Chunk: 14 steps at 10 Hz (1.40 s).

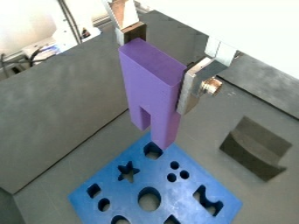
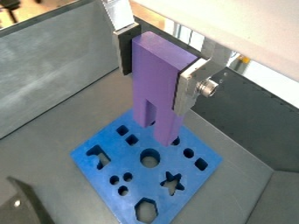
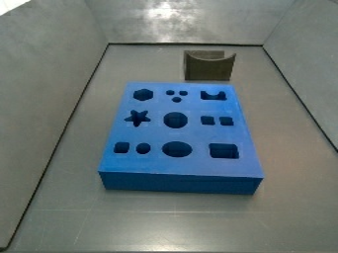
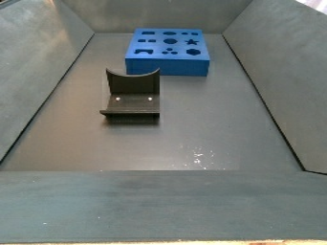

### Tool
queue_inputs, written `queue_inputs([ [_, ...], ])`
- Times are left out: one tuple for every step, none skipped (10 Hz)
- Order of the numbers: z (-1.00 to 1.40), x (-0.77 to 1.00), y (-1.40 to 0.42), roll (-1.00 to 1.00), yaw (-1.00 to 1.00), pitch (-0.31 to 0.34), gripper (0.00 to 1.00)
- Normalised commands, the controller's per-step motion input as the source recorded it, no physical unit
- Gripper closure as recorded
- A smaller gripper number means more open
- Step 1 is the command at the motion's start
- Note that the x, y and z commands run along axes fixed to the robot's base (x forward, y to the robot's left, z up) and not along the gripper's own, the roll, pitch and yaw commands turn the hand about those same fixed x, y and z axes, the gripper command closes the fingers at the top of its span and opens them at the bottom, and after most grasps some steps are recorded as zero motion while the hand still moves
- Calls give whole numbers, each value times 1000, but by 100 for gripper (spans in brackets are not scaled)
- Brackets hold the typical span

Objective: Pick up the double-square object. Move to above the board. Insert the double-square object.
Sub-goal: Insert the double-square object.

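Silver two-finger gripper [image 1: 158,66] clamps tall light-purple stepped double-square object [image 1: 149,87] upright, high above thick blue board [image 2: 117,179] with dark shaped cut-outs, likely lining up insertion. Dark L-shaped fixture [image 4: 130,99] stands well apart. Gripper absent from both side views.

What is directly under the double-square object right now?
In both wrist views the gripper holds the double-square object above the board. Its lower end covers part of the board's edge, so any cut-out there is hidden.
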Motion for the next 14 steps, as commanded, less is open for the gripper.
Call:
queue_inputs([
  [-20, 0, 0, 0, 0, 0, 100],
  [-109, 0, -9, 0, 0, 0, 100],
  [-189, 40, -83, 0, 80, -134, 100],
  [-163, 251, -111, 0, 111, -129, 100],
  [-154, 331, -103, 0, 100, -117, 100],
  [-160, 383, -111, -20, 89, -106, 100],
  [-154, 426, -97, -37, 86, -114, 100],
  [-134, 394, -77, -46, 89, -166, 100],
  [-111, 351, -34, -46, 80, -146, 100],
  [-60, 3, -9, 0, 0, 0, 100],
  [-354, 269, 0, 0, 0, -17, 100],
  [-454, 383, 0, 0, 0, -123, 100],
  [-506, 391, 0, 0, 0, -169, 100],
  [-569, 409, 0, 0, 0, -211, 100],
])
